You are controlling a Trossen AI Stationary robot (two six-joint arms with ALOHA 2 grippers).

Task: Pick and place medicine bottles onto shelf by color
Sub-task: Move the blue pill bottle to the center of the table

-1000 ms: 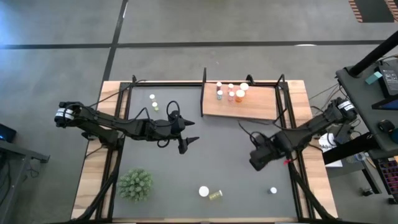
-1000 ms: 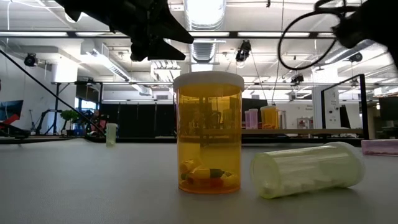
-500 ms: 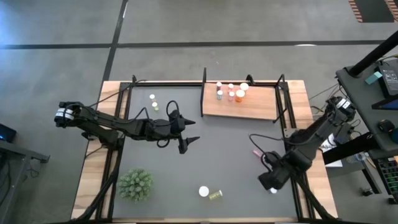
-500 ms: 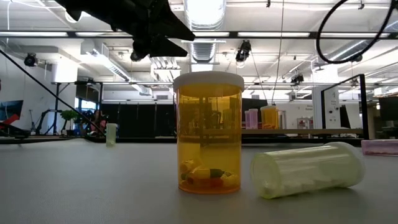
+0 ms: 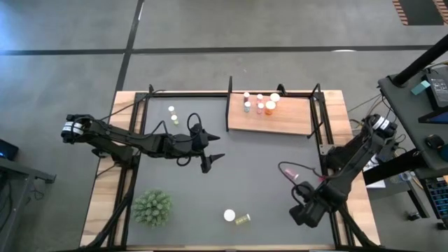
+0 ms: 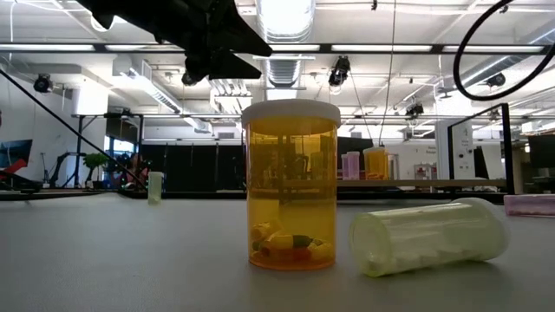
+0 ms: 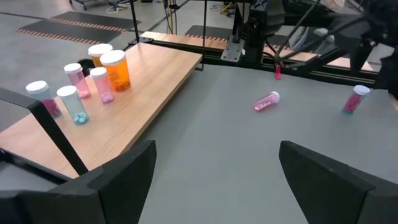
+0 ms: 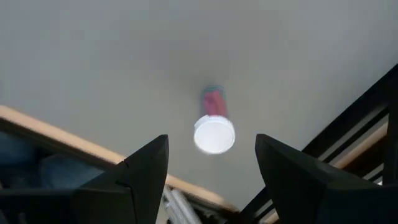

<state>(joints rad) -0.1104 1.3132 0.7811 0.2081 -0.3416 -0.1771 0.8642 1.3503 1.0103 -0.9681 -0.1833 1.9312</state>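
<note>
A grey concrete floor [image 5: 210,28] crossed by dark lines fills the upper part of the overhead frame. At table level, bright ceiling lights [image 6: 282,13] and exposed ducts [image 6: 282,69] hang over a workshop hall.

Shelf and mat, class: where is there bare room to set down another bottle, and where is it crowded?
The shelf is bare along its front and right; its bottles crowd the back left corner. The mat is bare mid-table, between the left gripper and the right gripper. Its front edge is busier: plant, two bottles.
</note>
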